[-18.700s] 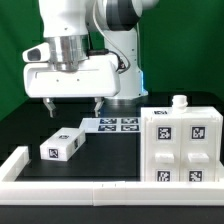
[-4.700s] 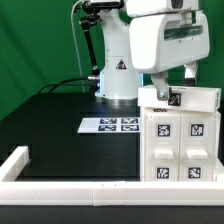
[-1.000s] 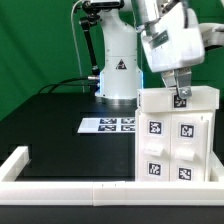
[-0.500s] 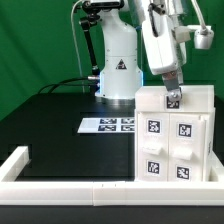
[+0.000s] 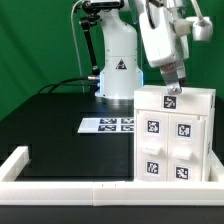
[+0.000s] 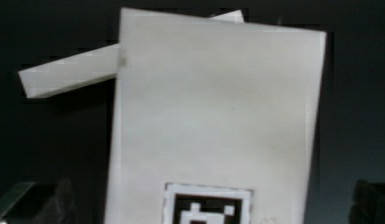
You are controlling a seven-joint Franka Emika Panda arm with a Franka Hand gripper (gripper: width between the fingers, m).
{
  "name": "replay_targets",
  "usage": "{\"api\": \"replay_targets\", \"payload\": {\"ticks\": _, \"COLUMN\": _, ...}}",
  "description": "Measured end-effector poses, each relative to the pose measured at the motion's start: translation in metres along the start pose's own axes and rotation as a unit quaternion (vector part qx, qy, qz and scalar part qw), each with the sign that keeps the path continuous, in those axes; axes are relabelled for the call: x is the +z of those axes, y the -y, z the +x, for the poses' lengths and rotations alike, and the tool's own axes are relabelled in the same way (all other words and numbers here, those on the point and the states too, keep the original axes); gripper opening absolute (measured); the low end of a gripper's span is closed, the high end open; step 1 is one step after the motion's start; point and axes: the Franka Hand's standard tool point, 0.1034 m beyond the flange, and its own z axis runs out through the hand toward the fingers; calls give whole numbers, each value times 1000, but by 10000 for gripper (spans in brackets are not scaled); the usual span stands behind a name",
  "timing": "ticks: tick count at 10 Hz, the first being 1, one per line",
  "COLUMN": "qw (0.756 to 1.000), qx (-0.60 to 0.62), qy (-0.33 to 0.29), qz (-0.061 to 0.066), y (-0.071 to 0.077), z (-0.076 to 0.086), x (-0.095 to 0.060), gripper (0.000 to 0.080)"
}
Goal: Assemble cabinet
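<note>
While my gripper [image 5: 169, 92] hangs over the top of the cabinet [image 5: 174, 135], that white tagged box sits level on it. I judge I have set it down there. The fingers are not clamped on it. The cabinet stands at the exterior view's right on a black table [image 5: 60, 115], near the marker board [image 5: 108, 125], with a green backdrop behind.
</note>
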Motion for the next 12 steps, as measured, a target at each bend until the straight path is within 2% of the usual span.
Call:
{"api": "replay_targets", "payload": {"ticks": 2, "qw": 1000, "qx": 3, "qy": 5, "qz": 4, "y": 1, "z": -3, "x": -5, "gripper": 795}}
{"api": "replay_targets", "payload": {"ticks": 4, "qw": 1000, "qx": -23, "qy": 4, "qz": 2, "y": 0, "z": -2, "x": -4, "gripper": 797}}
{"api": "replay_targets", "payload": {"ticks": 5, "qw": 998, "qx": -58, "qy": 3, "qz": -5, "y": -1, "z": -2, "x": -4, "gripper": 797}}
{"api": "replay_targets", "payload": {"ticks": 6, "qw": 990, "qx": -142, "qy": 7, "qz": -21, "y": 0, "z": -3, "x": -6, "gripper": 797}}
{"api": "replay_targets", "payload": {"ticks": 8, "qw": 967, "qx": -252, "qy": 18, "qz": -34, "y": 1, "z": -8, "x": -8, "gripper": 797}}
{"api": "replay_targets", "payload": {"ticks": 12, "qw": 923, "qx": -383, "qy": 24, "qz": -35, "y": 1, "z": -5, "x": -6, "gripper": 797}}
